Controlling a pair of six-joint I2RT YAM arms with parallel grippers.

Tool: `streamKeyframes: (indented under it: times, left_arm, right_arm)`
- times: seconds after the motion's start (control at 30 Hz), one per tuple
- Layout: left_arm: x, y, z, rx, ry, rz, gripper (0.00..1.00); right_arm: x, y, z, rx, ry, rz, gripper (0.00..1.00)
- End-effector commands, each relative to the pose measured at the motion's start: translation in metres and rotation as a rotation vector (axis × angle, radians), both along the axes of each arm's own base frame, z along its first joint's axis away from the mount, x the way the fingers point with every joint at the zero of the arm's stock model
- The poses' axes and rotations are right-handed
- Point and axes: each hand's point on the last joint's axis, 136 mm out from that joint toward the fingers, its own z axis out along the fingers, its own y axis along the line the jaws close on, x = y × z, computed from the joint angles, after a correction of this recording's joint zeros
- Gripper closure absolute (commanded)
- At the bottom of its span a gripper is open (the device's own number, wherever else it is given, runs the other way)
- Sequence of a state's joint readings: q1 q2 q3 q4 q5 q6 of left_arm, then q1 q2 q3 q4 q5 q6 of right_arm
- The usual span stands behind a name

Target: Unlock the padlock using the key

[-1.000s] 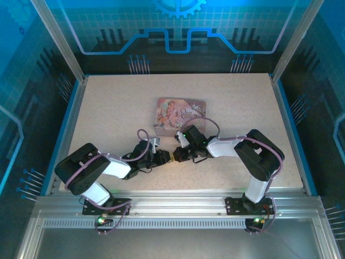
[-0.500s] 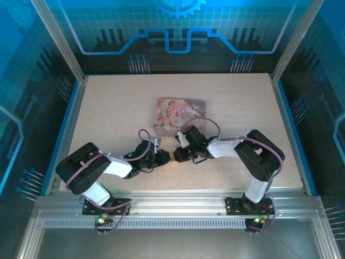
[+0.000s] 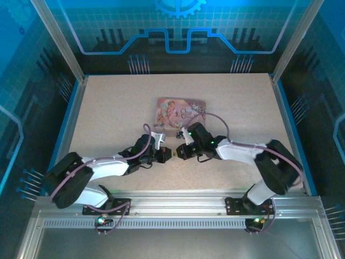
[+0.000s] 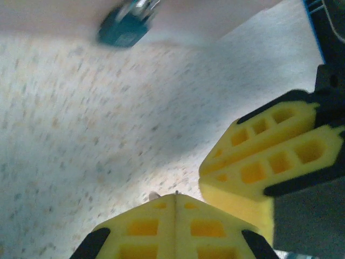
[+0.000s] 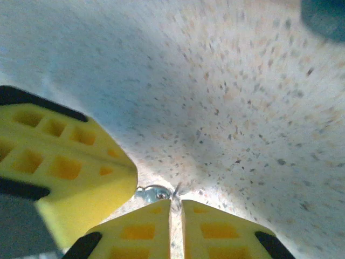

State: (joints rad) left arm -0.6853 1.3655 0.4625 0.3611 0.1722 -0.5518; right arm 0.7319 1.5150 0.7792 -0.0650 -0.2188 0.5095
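Note:
The padlock (image 4: 124, 28) is small and bluish-grey, lying blurred against the pink tin's edge; its dark corner (image 5: 323, 16) also shows top right in the right wrist view. The key (image 5: 153, 192) is a tiny silvery piece with a round head held above the table. It lies right at my right gripper (image 5: 176, 202), whose jaws are opening around its thin end with a small gap. My left gripper (image 4: 176, 195) is shut, with a metal speck at its seam. Both grippers meet tip to tip: left gripper (image 3: 167, 155), right gripper (image 3: 177, 152).
The pink illustrated tin (image 3: 180, 111) lies just behind the grippers, near the table's middle. The speckled table (image 3: 108, 108) is bordered by blue rails. In each wrist view the other gripper's yellow fingers (image 4: 264, 156) crowd in close.
Both arms have stretched out flatter, elbows lower and wider. The two gripper tips stay together and have crept slightly away from the near edge.

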Motion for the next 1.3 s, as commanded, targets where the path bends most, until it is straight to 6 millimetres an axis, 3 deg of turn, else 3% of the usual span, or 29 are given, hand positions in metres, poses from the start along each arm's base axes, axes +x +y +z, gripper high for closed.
streamKeyframes:
  times: [0.0,0.17,0.3,0.47,0.67,1.0,1.27]
  left_arm:
    - [-0.012,0.006,0.019,0.187,-0.142,-0.203,1.0]
    - [-0.025,0.01,0.072,0.307,-0.336,-0.427,1.0]
    - [-0.043,0.0,0.111,0.23,-0.446,-0.592,1.0]
    - [-0.064,-0.013,0.144,0.133,-0.447,-0.754,1.0]
    - [-0.074,-0.021,0.166,0.083,-0.438,-0.854,1.0]
    - [-0.079,-0.026,0.16,0.061,-0.338,-0.911,1.0]
    - [-0.082,-0.027,0.161,0.045,-0.32,-0.921,1.0]
  right_arm:
    - [0.001,-0.033,0.038,-0.05,-0.132,-0.001,0.79]
    - [-0.017,-0.054,0.113,0.109,-0.302,0.105,0.51]
    - [-0.046,-0.051,0.143,0.214,-0.409,0.246,0.45]
    - [-0.078,-0.041,0.149,0.326,-0.393,0.401,0.46]
    - [-0.081,-0.037,0.147,0.333,-0.387,0.446,0.55]
    - [-0.089,-0.015,0.135,0.292,-0.381,0.549,0.56]
    - [-0.087,0.0,0.139,0.3,-0.391,0.593,0.6]
